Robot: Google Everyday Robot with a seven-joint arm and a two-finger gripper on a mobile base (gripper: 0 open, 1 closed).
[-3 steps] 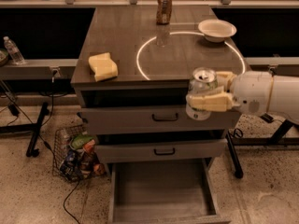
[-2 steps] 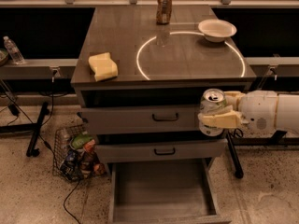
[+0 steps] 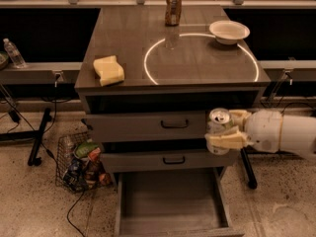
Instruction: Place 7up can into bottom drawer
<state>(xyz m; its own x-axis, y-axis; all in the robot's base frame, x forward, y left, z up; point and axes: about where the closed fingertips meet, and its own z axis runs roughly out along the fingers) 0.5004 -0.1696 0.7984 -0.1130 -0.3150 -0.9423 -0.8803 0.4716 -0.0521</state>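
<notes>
My gripper (image 3: 228, 130) comes in from the right on a white arm and is shut on the 7up can (image 3: 218, 121), whose silver top faces up. It holds the can upright in front of the right end of the two upper drawers, above the right front corner of the bottom drawer (image 3: 170, 201). The bottom drawer is pulled out and shows a plain grey inside with nothing in it.
On the cabinet top stand a brown-gold can (image 3: 173, 8), a white bowl (image 3: 229, 31) and a yellow sponge (image 3: 109, 70). A wire basket of packets (image 3: 81, 163) sits on the floor left of the drawers. A plastic bottle (image 3: 13, 53) stands on the left ledge.
The gripper has carried the can down and a little to the right, from the cabinet's top edge to the level of the two upper drawers.
</notes>
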